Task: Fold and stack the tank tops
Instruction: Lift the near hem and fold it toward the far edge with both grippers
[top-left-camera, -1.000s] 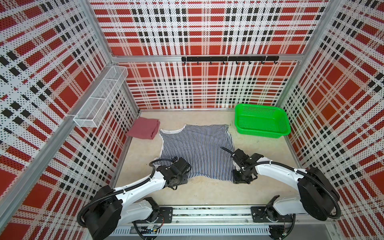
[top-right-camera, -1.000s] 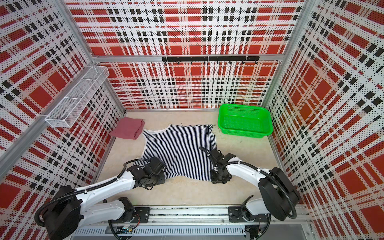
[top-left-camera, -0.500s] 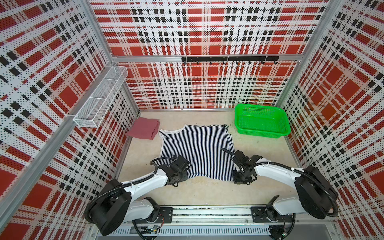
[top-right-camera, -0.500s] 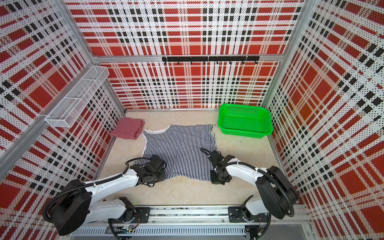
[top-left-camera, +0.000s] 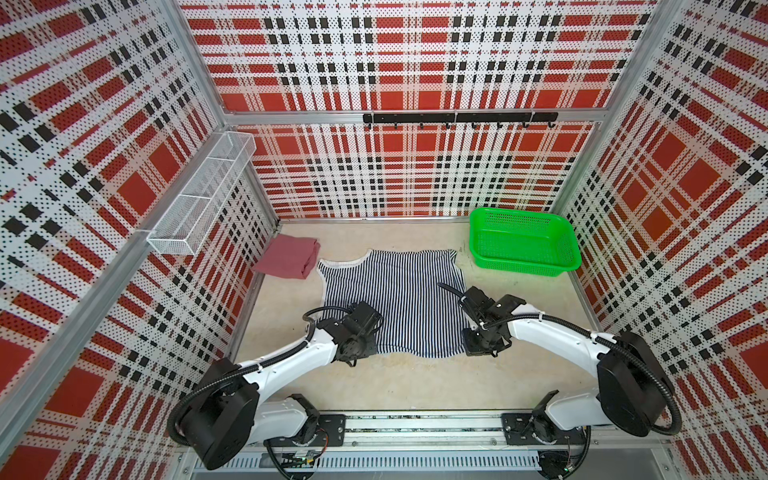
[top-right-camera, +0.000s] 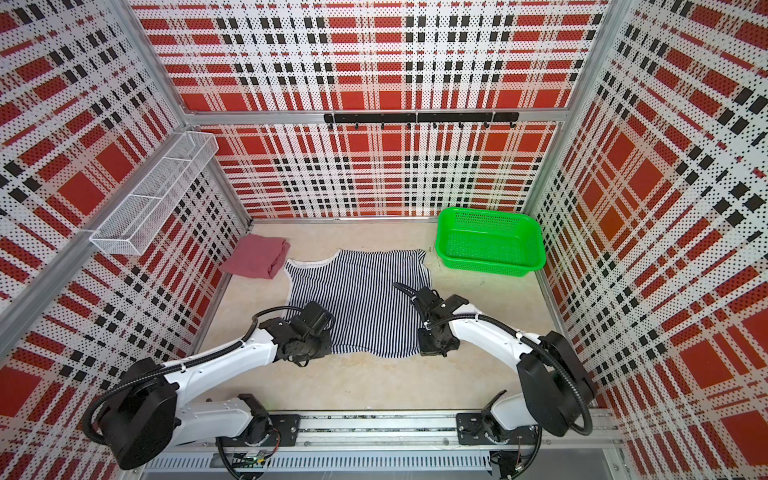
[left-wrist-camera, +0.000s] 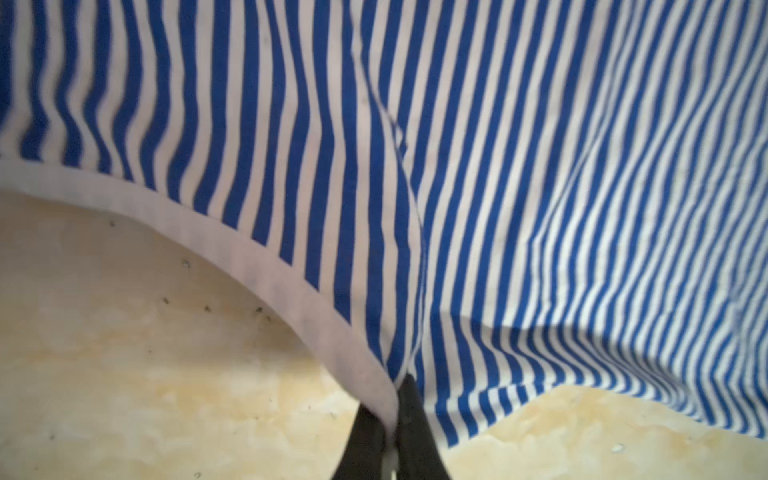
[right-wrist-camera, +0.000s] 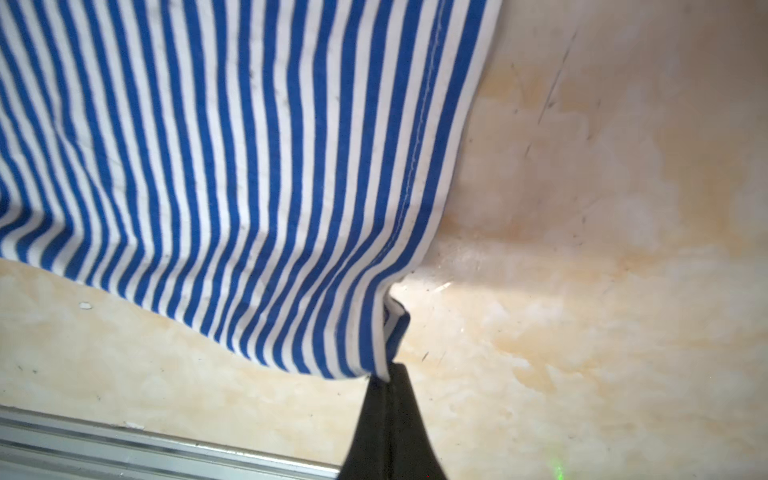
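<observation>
**benchwatcher:** What are the two tools up to right now, open or clamped?

**standing_next_to_it:** Both clamped tight, just a sliver of a gap between the jaws. The left tool (left-wrist-camera: 390, 399) is pinched on the striped tank top (top-left-camera: 395, 299), right where its white-banded edge curves down to the near-left corner. You can see the white band running straight into the black fingertips (left-wrist-camera: 411, 415). The right tool (right-wrist-camera: 388, 374) has the near-right corner, with the stitched side hem bunched into a little fold right at the pinch.

**benchwatcher:** And where's the top itself?

**standing_next_to_it:** It's spread out flat in the middle of the beige surface (top-left-camera: 415, 382), with its stripes running away from the arms. It only puckers up a bit at the two gripped corners. Whether the corners are actually off the surface I can't tell.

**benchwatcher:** What about the other one?

**standing_next_to_it:** The maroon tank top (top-left-camera: 289, 256) sits folded at the far left, just beside the striped one's far-left corner and up against the wall. Neither tool is near it. The green basket (top-left-camera: 525, 266) is at the far right, close to the striped top's far-right corner but apart from it.
</observation>
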